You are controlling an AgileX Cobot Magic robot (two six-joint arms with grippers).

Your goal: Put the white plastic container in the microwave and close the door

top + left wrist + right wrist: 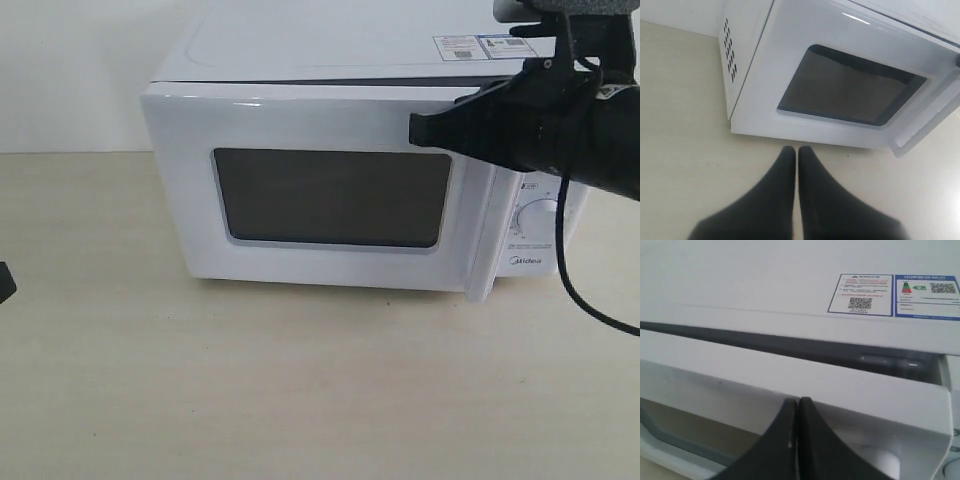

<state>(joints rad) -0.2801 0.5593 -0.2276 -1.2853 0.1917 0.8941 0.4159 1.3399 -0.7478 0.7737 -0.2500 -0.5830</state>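
Note:
The white microwave (330,40) stands at the back of the table. Its door (300,120), with a dark window (330,197), is almost shut; a narrow dark gap (790,342) shows along its top edge, and the handle side (910,145) stands slightly off the body. My right gripper (415,130) is shut with nothing in it, its tip (798,400) against the upper front of the door near the handle side. My left gripper (796,148) is shut and empty, held well above the table, off to the front left of the microwave. The white plastic container is hidden.
A round knob (540,215) and the Midea logo sit right of the door's bar handle (485,240). Stickers (892,294) lie on the microwave top. The right arm's black cable (575,290) hangs beside the microwave. The beige table (300,400) reaches to the front.

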